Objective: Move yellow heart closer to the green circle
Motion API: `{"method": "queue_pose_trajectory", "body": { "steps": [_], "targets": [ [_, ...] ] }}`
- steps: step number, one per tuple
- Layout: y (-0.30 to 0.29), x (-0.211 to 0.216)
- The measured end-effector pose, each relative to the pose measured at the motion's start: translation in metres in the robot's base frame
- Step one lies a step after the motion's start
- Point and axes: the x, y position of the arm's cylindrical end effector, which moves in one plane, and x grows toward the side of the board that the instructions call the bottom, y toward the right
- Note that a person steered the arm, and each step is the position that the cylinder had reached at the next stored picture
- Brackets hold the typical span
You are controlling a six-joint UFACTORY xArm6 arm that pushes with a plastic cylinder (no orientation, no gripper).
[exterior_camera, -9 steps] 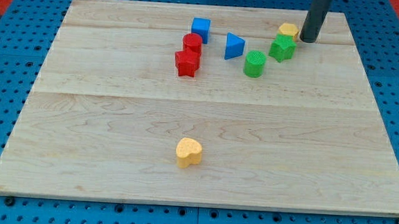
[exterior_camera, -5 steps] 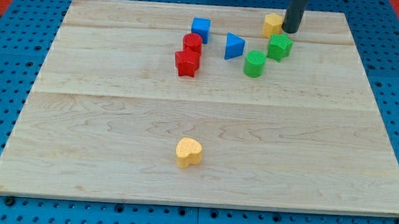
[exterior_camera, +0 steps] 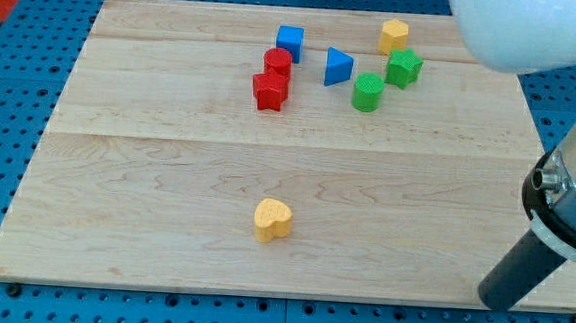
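Observation:
The yellow heart [exterior_camera: 272, 220] lies near the view's bottom, a little left of centre. The green circle [exterior_camera: 367, 91] stands near the top, right of centre, far from the heart. My tip [exterior_camera: 492, 302] is at the view's bottom right, near the board's bottom edge, far right of the heart and touching no block. The arm's white body fills the top right corner.
A green star [exterior_camera: 405, 67] sits just up-right of the green circle, with a yellow block [exterior_camera: 394, 35] above it. A blue triangle [exterior_camera: 338, 65], blue cube [exterior_camera: 289, 41], red cylinder [exterior_camera: 277, 63] and red star [exterior_camera: 269, 91] cluster to the left. The wooden board [exterior_camera: 147, 173] lies on blue pegboard.
My tip has moved from the top right, next to the yellow block, down to the bottom right corner. The yellow block shifted left and up; the green star shifted slightly.

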Motion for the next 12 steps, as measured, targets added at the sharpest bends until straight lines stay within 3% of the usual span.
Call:
{"method": "queue_pose_trajectory", "body": {
  "steps": [2, 3, 5, 7, 9, 10, 12],
  "targets": [
    [-0.259, -0.012],
    [-0.273, -0.037],
    [-0.199, -0.076],
    [-0.127, -0.142],
    [-0.102, -0.108],
    [-0.054, -0.131],
    [-0.053, -0.152]
  ]
}}
